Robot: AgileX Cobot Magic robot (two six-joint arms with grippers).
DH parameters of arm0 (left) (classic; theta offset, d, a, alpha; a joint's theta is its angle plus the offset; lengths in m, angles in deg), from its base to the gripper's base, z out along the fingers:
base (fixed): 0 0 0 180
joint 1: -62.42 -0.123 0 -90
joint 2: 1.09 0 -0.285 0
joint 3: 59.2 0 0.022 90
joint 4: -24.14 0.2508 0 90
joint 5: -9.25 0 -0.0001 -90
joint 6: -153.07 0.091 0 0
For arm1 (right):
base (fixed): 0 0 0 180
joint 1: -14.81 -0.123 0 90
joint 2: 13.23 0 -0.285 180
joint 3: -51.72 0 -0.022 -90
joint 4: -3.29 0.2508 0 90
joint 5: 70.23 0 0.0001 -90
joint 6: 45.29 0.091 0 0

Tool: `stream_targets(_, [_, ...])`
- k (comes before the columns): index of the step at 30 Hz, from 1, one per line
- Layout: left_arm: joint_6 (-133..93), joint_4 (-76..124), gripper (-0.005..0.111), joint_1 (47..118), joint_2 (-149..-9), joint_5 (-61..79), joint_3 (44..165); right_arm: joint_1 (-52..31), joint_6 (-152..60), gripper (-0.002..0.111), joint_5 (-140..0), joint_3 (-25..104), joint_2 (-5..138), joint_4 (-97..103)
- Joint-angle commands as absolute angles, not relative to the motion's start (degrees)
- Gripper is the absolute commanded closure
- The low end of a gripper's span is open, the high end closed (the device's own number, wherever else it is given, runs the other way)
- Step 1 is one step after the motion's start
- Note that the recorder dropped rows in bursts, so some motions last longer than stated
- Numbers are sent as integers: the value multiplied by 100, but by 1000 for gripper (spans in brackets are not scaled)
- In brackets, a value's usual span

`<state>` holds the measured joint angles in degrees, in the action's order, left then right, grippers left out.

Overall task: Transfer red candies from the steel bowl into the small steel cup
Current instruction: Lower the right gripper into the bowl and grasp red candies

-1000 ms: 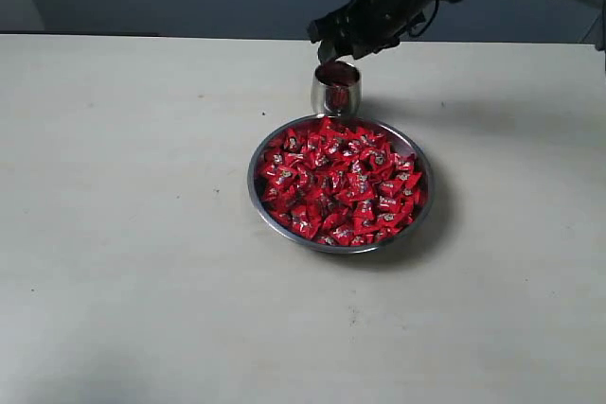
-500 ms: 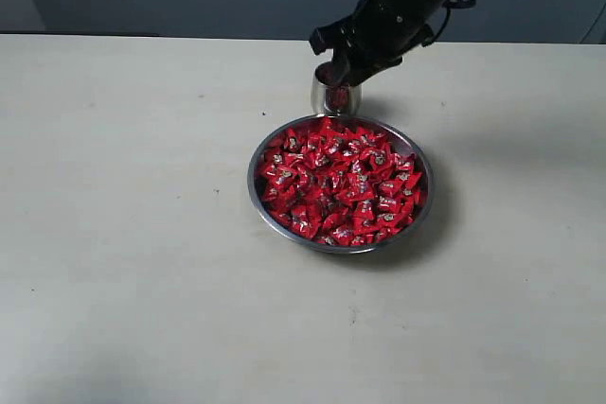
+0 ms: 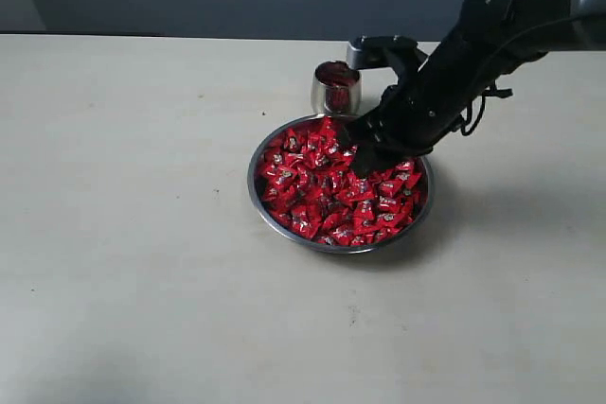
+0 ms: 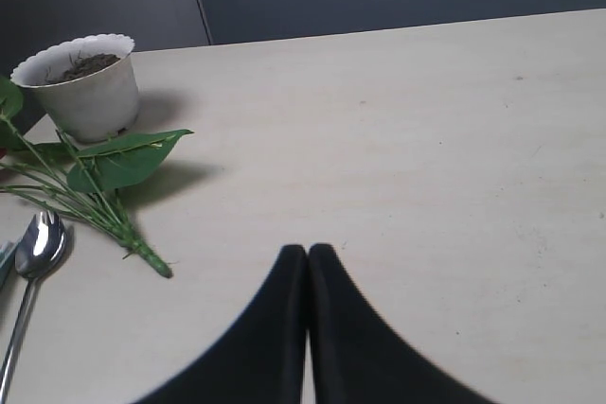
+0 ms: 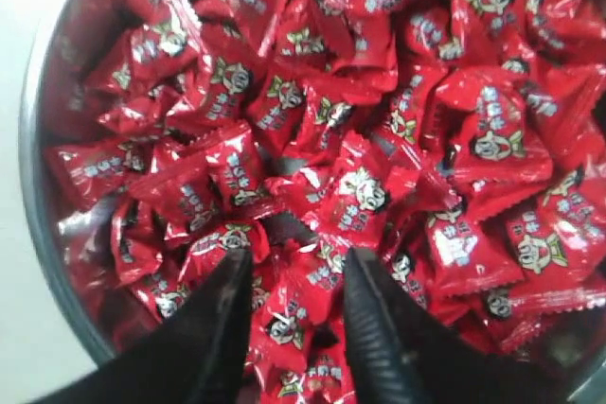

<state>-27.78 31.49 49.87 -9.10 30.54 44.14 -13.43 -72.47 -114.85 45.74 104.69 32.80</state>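
The steel bowl sits mid-table, heaped with red candies. Behind it stands the small steel cup, with red candies showing at its mouth. My right gripper hangs low over the bowl's back right part. In the right wrist view that right gripper is open, its black fingers straddling a candy on the heap of red candies inside the steel bowl. My left gripper is shut with nothing in it, over bare table, out of the exterior view.
By the left gripper lie a white plant pot, a leafy green stem and a spoon. The beige table runs to a dark wall behind.
My right arm has swung from above the cup forward and down to the bowl's back right part. The cup and the bowl stay put.
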Motion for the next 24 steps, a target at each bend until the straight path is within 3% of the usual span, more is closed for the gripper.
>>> stream_targets(1, [-2799, 3122, 106, 4993, -888, 3022, 4380, -1336, -7382, 59, -11118, 4384, 10499, 3294])
stream_targets(3, [-2799, 3122, 106, 4993, -888, 3022, 4380, -1336, -7382, 52, -11030, 4384, 10563, 3354])
stream_targets(15, [-2799, 3122, 106, 4993, -888, 3022, 4380, -1336, -7382, 54, -10477, 4384, 10975, 3781])
stream_targets(18, [-2799, 3122, 106, 4993, -888, 3022, 4380, -1336, -7382, 64, -10374, 4384, 11037, 3843])
stream_targets(22, [-2799, 3122, 106, 4993, -888, 3022, 4380, -1336, -7382, 87, -10295, 4384, 11149, 3869])
stream_targets(24, [-2799, 3122, 106, 4993, -888, 3022, 4380, -1336, -7382, 88, -10408, 4384, 11204, 3869])
